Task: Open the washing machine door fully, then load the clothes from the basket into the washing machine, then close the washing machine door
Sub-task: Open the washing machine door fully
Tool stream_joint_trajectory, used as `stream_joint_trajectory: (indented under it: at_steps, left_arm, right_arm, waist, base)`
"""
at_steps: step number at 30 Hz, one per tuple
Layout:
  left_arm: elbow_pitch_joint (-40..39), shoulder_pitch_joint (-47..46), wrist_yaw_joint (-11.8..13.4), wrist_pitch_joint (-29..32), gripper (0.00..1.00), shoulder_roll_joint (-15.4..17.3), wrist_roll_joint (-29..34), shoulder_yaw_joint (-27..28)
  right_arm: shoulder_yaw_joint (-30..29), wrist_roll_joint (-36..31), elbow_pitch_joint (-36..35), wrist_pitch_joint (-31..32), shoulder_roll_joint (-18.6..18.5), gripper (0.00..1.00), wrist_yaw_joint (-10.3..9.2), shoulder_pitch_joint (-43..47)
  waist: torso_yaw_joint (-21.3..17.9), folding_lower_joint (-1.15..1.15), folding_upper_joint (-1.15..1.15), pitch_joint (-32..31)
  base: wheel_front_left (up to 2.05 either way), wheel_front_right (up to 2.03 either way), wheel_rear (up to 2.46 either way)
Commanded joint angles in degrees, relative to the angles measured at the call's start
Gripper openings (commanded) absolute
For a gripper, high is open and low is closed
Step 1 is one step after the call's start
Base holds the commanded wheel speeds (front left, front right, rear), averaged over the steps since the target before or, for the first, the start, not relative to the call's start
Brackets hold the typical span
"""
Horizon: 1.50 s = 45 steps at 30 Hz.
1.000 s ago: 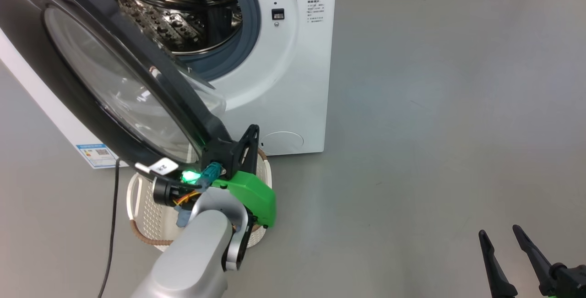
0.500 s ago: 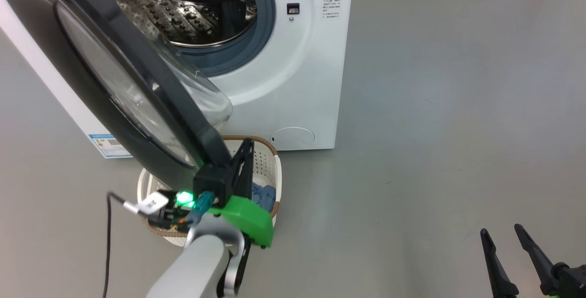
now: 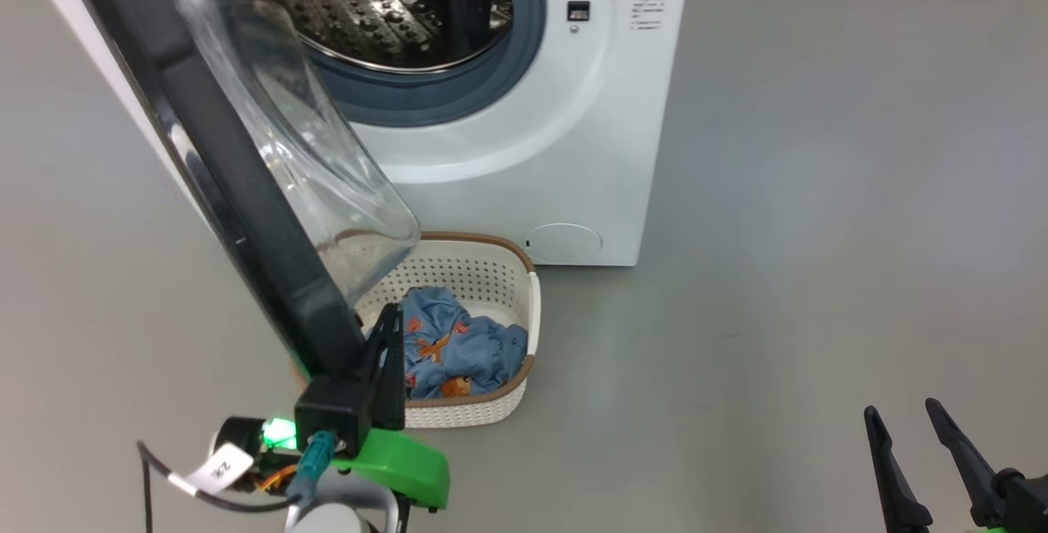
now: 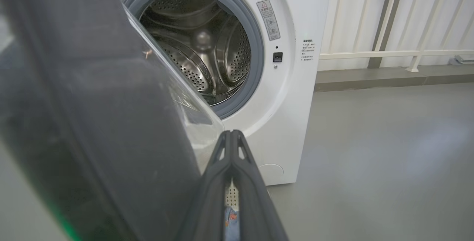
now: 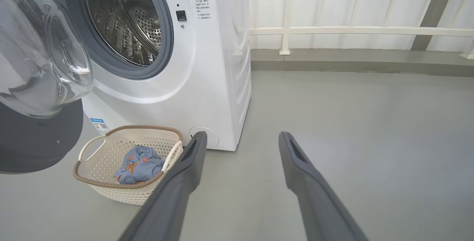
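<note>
Holds nothing in the left end effector (image 3: 391, 322): fingers pressed together, just beside the lower black rim of the washing machine door (image 3: 229, 181), at 7 o'clock in the head view. Cannot tell if touching. Shows the right end effector (image 3: 901, 408) wide and empty at 5 o'clock. Finds the basket (image 3: 534, 304) with the clothes (image 3: 458, 345) at 6 o'clock below the washing machine (image 3: 524, 140), door standing open.

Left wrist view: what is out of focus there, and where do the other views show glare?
Left wrist view: the washing machine door is a dark near blur, the drum sharp. Head view: highlights glint on the glass bowl. Right wrist view: the close fingers look soft.
</note>
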Motion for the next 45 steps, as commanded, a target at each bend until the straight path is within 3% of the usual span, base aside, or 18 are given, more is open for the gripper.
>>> stream_joint_trajectory:
  at_steps: [1,16,30,38,45]
  left_arm:
    - [-2.19,-0.44,2.10,-0.32,0.00,3.03,0.88,2.86]
    - [-7.57,3.23,4.65,-1.28,0.00,5.77,1.37,3.95]
    - [-7.55,5.59,7.94,-3.06,0.00,9.24,-1.12,12.53]
    - [-6.80,5.85,7.50,-3.66,0.00,11.91,-2.41,18.76]
    - [-5.49,5.29,5.69,-3.82,0.00,13.94,-2.71,25.20]
  right_arm:
    - [0.71,0.21,-1.31,-0.27,-0.99,1.00,0.09,-0.48]
    - [1.32,0.45,-0.96,-0.27,-1.15,1.00,0.09,-0.24]
    - [0.92,0.67,-0.68,-0.27,-0.72,1.00,0.09,0.60]
    - [0.53,0.63,-1.65,-0.27,-1.49,1.00,0.09,-0.09]
    - [-0.34,0.84,-2.65,-0.27,-2.55,1.00,0.09,-0.72]
  waist:
    - [1.56,0.00,0.00,-0.07]
    - [10.02,0.00,0.00,-1.14]
    - [11.07,0.00,0.00,-0.93]
    - [11.10,0.00,0.00,1.05]
    - [11.21,0.00,0.00,3.97]
  base:
    - [0.00,0.00,0.00]
    - [0.00,0.00,0.00]
    - [0.00,0.00,0.00]
    - [0.00,0.00,0.00]
    - [0.00,0.00,0.00]
